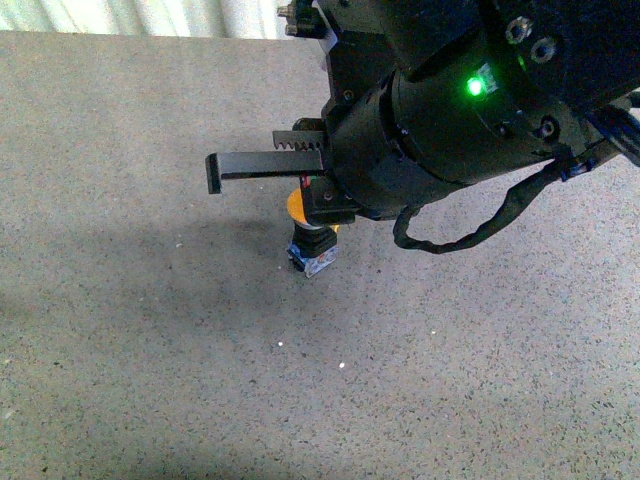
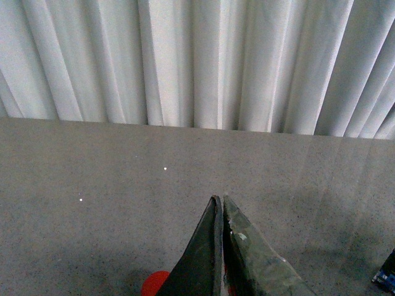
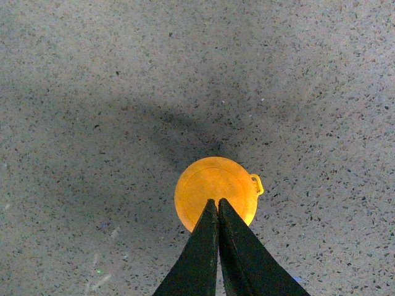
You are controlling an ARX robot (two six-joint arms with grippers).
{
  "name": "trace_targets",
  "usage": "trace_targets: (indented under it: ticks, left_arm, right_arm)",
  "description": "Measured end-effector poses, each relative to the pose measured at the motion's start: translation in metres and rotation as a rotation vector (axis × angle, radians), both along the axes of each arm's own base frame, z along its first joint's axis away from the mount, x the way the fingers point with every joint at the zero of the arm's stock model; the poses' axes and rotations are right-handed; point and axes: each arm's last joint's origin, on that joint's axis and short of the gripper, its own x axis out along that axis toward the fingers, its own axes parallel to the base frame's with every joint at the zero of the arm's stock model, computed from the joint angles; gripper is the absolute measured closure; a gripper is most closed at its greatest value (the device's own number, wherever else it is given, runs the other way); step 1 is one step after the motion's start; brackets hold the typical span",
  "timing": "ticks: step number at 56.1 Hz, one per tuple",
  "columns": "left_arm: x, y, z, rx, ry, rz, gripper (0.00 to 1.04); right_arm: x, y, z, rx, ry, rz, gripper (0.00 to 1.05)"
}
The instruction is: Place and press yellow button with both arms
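The grey speckled table (image 1: 120,380) fills most of the front view. A white pleated curtain (image 2: 185,61) hangs behind its far edge. The right arm (image 1: 450,110), bulky and black with a green light (image 1: 475,87) and a looping cable (image 1: 470,235), is cut off by the top and right edges. It covers much of what lies below it. A toothed black bar (image 1: 260,165) juts out from it toward the left.

The right end effector (image 3: 218,200) has its fingers pressed together with nothing between them. Their tips lie over the near part of the button's cap, but whether they touch it cannot be told. The left end effector (image 2: 218,198) is likewise closed and empty, held above bare table.

The yellow button (image 1: 296,207) stands upright on the table near the middle, directly under the right arm. Only a sliver of its cap and its bluish base show in the front view.

In the left wrist view, a red round shape (image 2: 154,285) and a blue corner (image 2: 387,277) are cut off at the frame edges and cannot be identified.
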Motion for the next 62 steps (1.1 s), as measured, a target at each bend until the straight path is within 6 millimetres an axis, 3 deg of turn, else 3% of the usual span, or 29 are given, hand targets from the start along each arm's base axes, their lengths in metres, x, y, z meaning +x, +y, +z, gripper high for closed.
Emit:
trace_targets:
  ticks: [62]
  left_arm:
    - [0.0,0.0,0.0,0.0,0.0,0.0,1.03]
  right_arm:
    - [0.006,-0.001,-0.013,-0.008,0.05,-0.015,1.03]
